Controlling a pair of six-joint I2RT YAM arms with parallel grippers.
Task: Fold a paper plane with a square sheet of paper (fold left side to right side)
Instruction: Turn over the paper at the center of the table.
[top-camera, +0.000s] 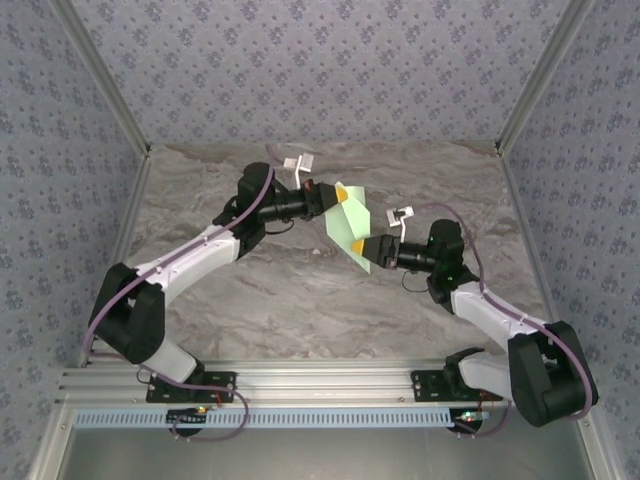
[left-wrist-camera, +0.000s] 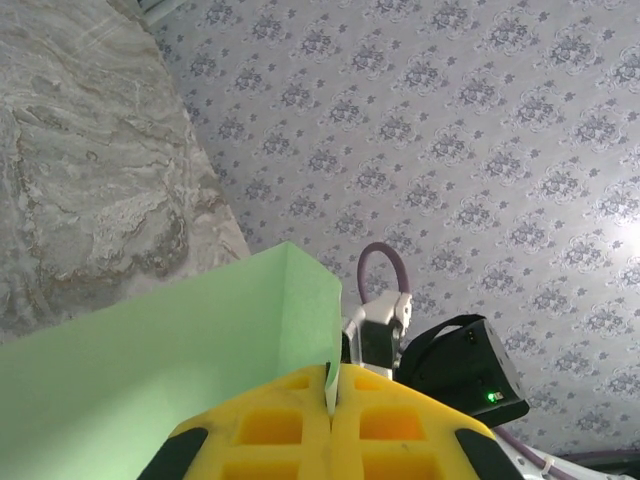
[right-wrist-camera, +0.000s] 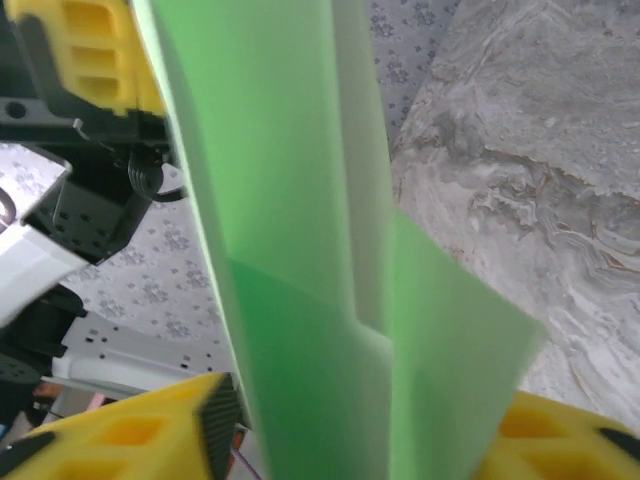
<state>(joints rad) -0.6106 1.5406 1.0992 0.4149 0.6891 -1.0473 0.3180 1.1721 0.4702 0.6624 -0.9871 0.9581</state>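
patterned wallpaper walls (top-camera: 300, 70) enclosed the cell on three sides. the marble-look table (top-camera: 300, 300) lay below, with an aluminium rail (top-camera: 320, 380) across its near edge carrying both arm bases.

the left arm (top-camera: 190, 255) reached up and right toward the middle of the table; the right arm (top-camera: 500, 320) reached up and left to meet it.

the sheet of paper (top-camera: 350, 228), pale mint green and partly folded, was held in the air above the far middle of the table, between the two claws and clear of the surface. in the right wrist view it ran as a long creased strip (right-wrist-camera: 300, 200) with overlapping layers.

the left gripper (top-camera: 338, 197) was clenched on the upper end of the paper; in the left wrist view its yellow pads (left-wrist-camera: 270, 430) met with a paper edge pinched in the seam.

the right gripper (top-camera: 372, 250) sat at the lower end. its yellow fingers (right-wrist-camera: 150, 440) stood apart on either side of the paper; whether they pressed it could not be told.
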